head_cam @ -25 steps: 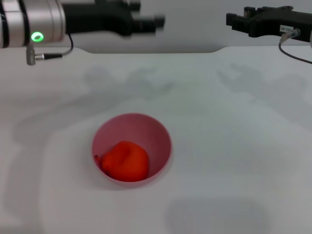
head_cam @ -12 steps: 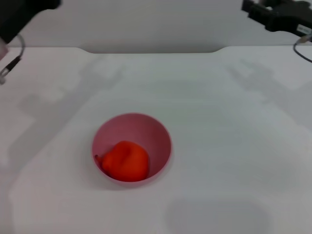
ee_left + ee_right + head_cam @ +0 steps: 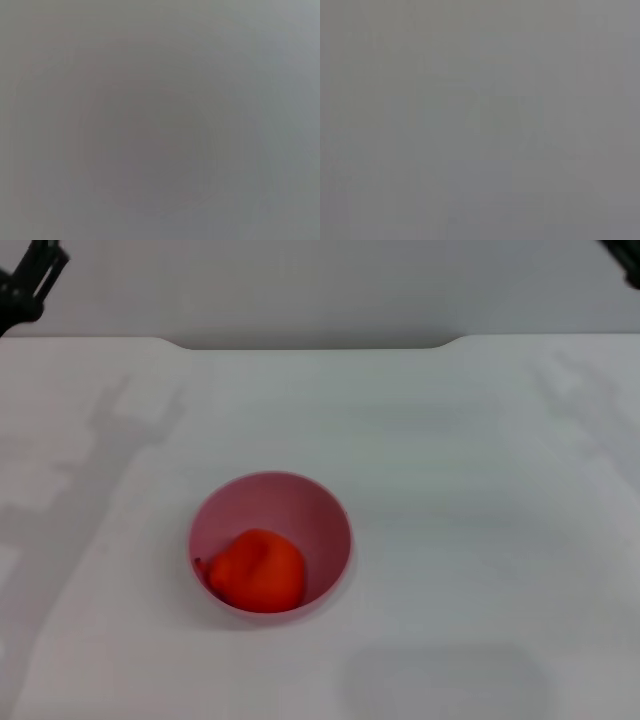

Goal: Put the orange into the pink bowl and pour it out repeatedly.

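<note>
The pink bowl (image 3: 325, 510) stands upright on the white table, left of centre and toward the front. The orange (image 3: 258, 570) lies inside it, against the near-left wall. My left gripper (image 3: 25, 280) shows only as a dark tip at the far left top corner, far from the bowl. My right gripper (image 3: 630, 258) shows only as a dark sliver at the far right top corner. Both wrist views show plain grey with nothing recognisable.
The white table (image 3: 480, 490) has its back edge along the top, with a shallow notch at mid-back. Faint arm shadows fall on the table at the left and right sides.
Both arms have pulled outward and up, almost leaving the head view. The bowl and the orange have not moved.
</note>
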You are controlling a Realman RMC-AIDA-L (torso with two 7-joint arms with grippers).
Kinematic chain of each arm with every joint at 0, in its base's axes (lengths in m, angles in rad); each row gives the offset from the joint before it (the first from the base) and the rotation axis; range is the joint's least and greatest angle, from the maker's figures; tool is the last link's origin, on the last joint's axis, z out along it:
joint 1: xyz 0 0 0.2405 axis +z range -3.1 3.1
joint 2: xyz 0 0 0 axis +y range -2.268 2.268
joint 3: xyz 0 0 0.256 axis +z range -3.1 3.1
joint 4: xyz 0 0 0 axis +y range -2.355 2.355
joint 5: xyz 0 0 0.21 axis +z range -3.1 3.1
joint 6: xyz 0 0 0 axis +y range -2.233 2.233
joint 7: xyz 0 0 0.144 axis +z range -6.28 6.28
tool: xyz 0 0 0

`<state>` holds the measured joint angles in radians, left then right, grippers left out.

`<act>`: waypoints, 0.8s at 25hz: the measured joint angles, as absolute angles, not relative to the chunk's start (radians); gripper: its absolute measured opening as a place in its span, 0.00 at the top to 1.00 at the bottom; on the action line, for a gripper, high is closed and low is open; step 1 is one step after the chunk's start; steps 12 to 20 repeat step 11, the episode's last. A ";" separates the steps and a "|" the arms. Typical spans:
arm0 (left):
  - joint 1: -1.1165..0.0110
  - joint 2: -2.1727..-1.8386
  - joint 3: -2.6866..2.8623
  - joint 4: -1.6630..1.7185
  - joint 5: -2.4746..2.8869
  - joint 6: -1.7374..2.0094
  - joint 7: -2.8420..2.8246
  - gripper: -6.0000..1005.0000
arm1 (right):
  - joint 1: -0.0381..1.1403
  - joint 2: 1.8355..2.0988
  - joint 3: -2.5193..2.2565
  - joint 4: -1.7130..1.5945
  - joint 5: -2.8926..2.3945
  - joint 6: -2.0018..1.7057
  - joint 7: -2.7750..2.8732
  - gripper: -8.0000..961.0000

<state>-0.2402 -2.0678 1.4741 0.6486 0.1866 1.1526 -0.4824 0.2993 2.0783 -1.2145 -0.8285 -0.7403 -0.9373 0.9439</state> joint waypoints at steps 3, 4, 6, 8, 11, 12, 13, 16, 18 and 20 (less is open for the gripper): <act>-0.229 -2.067 1.471 0.636 0.181 1.149 -0.477 0.20 | 0.317 2.077 -1.215 -0.678 -0.529 -1.102 0.710 0.46; -0.226 -2.066 1.471 0.635 0.181 1.147 -0.473 0.20 | 0.326 2.077 -1.215 -0.629 -0.473 -1.149 0.653 0.46; -0.220 -2.066 1.467 0.629 0.176 1.139 -0.446 0.20 | 0.346 2.076 -1.215 -0.545 -0.380 -1.213 0.553 0.46; -0.212 -2.067 1.465 0.625 0.155 1.127 -0.414 0.20 | 0.353 2.076 -1.210 -0.507 -0.337 -1.225 0.508 0.46; -0.197 -2.065 1.465 0.622 0.093 1.100 -0.374 0.20 | 0.356 2.077 -1.195 -0.473 -0.289 -1.218 0.495 0.46; -0.197 -2.065 1.465 0.622 0.093 1.100 -0.374 0.20 | 0.356 2.077 -1.195 -0.473 -0.289 -1.218 0.495 0.46; -0.197 -2.065 1.465 0.622 0.093 1.100 -0.374 0.20 | 0.356 2.077 -1.195 -0.473 -0.289 -1.218 0.495 0.46; -0.197 -2.065 1.465 0.622 0.093 1.100 -0.374 0.20 | 0.356 2.077 -1.195 -0.473 -0.289 -1.218 0.495 0.46; -0.197 -2.065 1.465 0.622 0.093 1.100 -0.374 0.20 | 0.356 2.077 -1.195 -0.473 -0.289 -1.218 0.495 0.46; -0.197 -2.065 1.465 0.622 0.093 1.100 -0.374 0.20 | 0.356 2.077 -1.195 -0.473 -0.289 -1.218 0.495 0.46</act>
